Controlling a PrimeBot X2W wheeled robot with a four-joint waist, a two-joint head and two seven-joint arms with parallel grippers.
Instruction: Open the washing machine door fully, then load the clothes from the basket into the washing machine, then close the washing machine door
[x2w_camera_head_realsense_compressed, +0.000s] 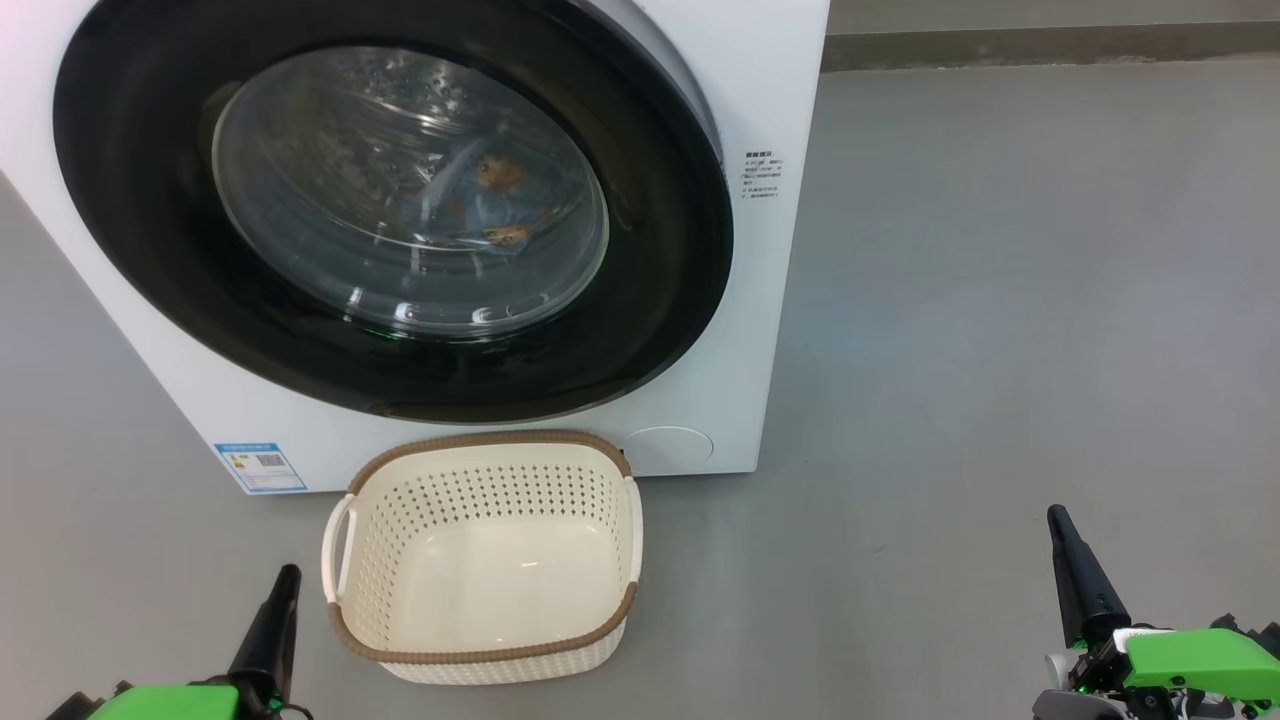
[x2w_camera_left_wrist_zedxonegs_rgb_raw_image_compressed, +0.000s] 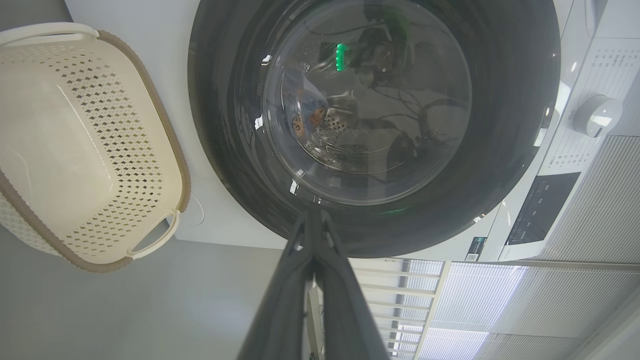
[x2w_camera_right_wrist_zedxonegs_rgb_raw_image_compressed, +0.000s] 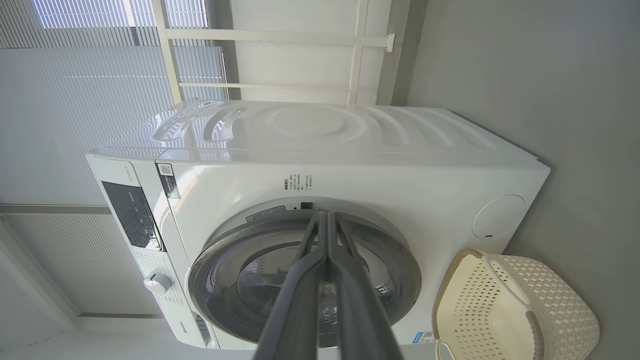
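Clothes (x2w_camera_head_realsense_compressed: 490, 205) sit upper centre, inside the drum behind the door (x2w_camera_head_realsense_compressed: 650, 300) glass, which is why the basket (x2w_camera_head_realsense_compressed: 480, 440) at lower centre holds nothing. The door looks slightly ajar, though its edge is hard to read. My left gripper (x2w_camera_head_realsense_compressed: 283, 580), lower left, and right gripper (x2w_camera_head_realsense_compressed: 1060, 525), lower right, are both clenched on nothing, parked clear with, I judge, only the door left to shut.

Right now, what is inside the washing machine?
Through the washing machine door, light-blue printed clothes lie in the drum. Glare hides how many garments and the drum's back.
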